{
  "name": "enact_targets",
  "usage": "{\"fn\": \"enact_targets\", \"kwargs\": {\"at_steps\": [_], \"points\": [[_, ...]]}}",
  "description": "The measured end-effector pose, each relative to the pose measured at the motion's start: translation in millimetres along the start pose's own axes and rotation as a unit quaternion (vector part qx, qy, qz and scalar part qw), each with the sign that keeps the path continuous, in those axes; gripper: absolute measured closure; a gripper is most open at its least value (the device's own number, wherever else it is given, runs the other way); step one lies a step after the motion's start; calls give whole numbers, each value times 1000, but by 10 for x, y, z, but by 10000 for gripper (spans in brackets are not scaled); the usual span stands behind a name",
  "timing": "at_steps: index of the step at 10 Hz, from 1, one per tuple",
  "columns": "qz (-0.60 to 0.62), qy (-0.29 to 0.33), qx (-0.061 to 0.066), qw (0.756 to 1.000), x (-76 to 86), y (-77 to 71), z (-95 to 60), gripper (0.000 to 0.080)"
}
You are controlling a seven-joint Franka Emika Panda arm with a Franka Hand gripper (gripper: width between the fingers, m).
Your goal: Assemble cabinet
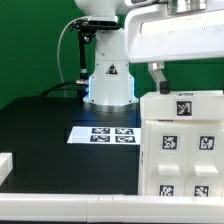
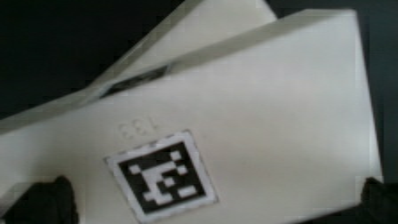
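Standing on the black worktop (image 1: pixel 40 130) at the exterior view's right, the matte white boxy cabinet (image 1: pixel 182 140) is seen with square tags; the hand (image 2: pixel 222 200) is spread wide above it, nothing pinched

We see the cabinet (image 1: pixel 182 145) cut off at the exterior view's right edge. The gripper (image 2: pixel 228 200) shows only as dark blurred fingertips (image 2: pixel 59 197) at the wrist frame's edge — the arm's upper part runs out of view.
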State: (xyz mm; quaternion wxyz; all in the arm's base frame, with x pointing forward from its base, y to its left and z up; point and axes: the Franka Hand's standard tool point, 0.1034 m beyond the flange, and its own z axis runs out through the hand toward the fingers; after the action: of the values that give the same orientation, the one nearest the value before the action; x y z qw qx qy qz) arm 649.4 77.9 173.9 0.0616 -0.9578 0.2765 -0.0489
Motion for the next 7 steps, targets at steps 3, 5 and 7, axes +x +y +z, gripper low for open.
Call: {"fn": "enact_targets", "kwargs": {"at_steps": [3, 5, 7], "points": [[-106, 10, -2, 994, 37, 18, -7, 2], [-171, 11, -9, 985, 48, 35, -9, 2], [-328, -8, -43, 944, 5, -40, -100, 2]]}}
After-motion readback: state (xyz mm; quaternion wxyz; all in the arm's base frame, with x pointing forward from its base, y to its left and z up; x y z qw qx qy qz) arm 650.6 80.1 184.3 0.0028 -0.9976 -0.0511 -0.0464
